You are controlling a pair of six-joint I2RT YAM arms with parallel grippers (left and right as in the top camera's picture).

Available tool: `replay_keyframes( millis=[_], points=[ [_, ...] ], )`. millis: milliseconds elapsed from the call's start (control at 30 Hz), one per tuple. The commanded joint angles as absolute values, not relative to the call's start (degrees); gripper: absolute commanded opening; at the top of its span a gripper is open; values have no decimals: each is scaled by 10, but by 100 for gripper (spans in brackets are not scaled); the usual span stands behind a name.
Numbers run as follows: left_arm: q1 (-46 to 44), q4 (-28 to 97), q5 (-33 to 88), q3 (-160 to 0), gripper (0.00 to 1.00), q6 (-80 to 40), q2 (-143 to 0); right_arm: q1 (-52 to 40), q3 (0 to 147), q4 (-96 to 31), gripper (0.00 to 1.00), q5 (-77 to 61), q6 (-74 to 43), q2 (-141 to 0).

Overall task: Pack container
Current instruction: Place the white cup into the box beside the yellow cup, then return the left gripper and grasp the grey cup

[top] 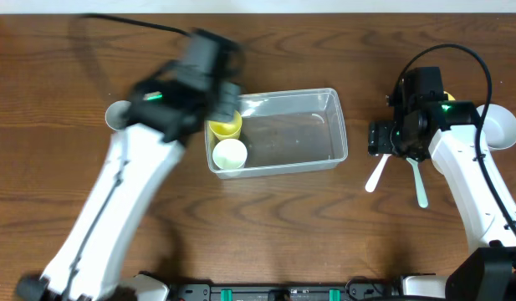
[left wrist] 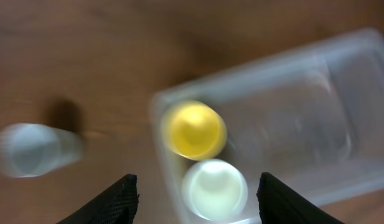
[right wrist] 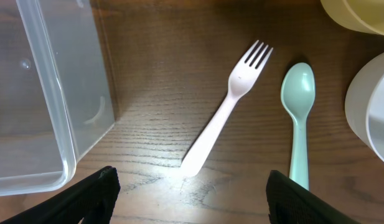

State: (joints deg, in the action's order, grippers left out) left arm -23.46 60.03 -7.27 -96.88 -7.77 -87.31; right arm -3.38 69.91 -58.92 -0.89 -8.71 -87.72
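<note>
The clear container [top: 295,134] lies in the middle of the table. A yellow cup [top: 227,127] and a white cup [top: 230,155] stand inside its left end. My left gripper [top: 216,100] is motion-blurred above that end. In the left wrist view it is open and empty [left wrist: 198,199] over the white cup [left wrist: 214,188], with the yellow cup [left wrist: 193,129] and container [left wrist: 316,81] beyond. My right gripper [top: 383,138] is open and empty [right wrist: 192,193] above a pale pink fork [right wrist: 226,111], just right of the container [right wrist: 48,93].
A mint-green spoon [right wrist: 297,118] lies right of the fork [top: 376,174]. A white bowl [top: 502,125] and a yellow bowl [right wrist: 360,12] sit at the far right. A grey-blue cup [top: 117,115] stands left of the container, also in the left wrist view [left wrist: 30,149].
</note>
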Motion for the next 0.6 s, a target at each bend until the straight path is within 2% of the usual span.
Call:
replay_keyframes(
  millis=[0,300,567],
  points=[
    [-150,606,-112,-963,63,-74,-884,-30,709,-589,78,-2,-85,-878],
    [13,595,-72,-957,68,-76,-1027,-30,709,-591,78,-2,-85,-878],
    [75,574,2,-957,68,-76,-1143,-30,709,-594,78,-2,-85,-878]
  ],
)
